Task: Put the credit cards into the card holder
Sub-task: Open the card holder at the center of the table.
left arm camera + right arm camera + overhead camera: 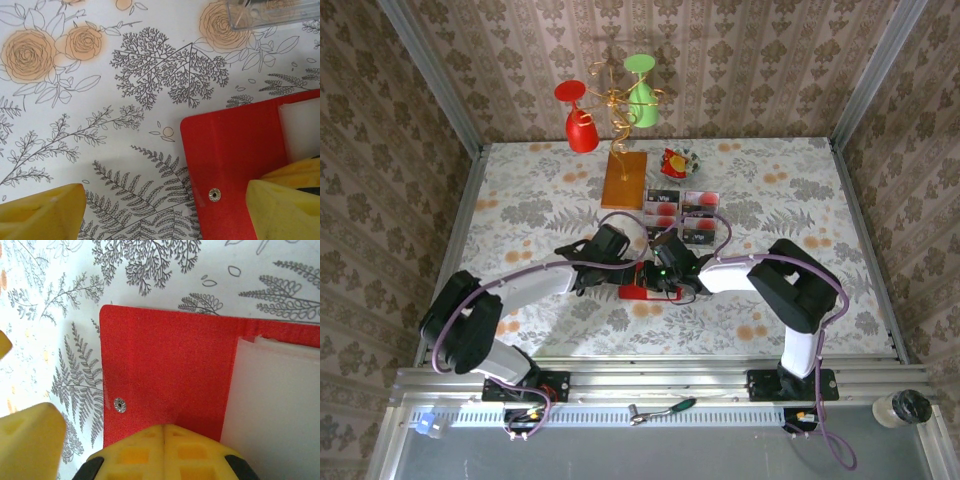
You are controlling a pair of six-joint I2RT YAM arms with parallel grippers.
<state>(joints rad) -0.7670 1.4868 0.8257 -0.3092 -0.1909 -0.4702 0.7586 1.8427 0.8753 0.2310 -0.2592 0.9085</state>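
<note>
Red card holder (638,293) lies open at frame ctr. R gripper (165,440) clenched, empty, tips over it, prob. pinning it flat. L gripper (162,205) released, straddling holder's edge. Credit cards (684,215) in clear plastic trays lie just upper-right of ctr.

We can read no text, number or brand but VIP in these pictures. The cards (700,203) bear pale marks on their black bands in the top view, and these read VIP. The holder (165,365) shows us a plain red face with a small metal stud (119,405) that carries no lettering we can read.
</note>
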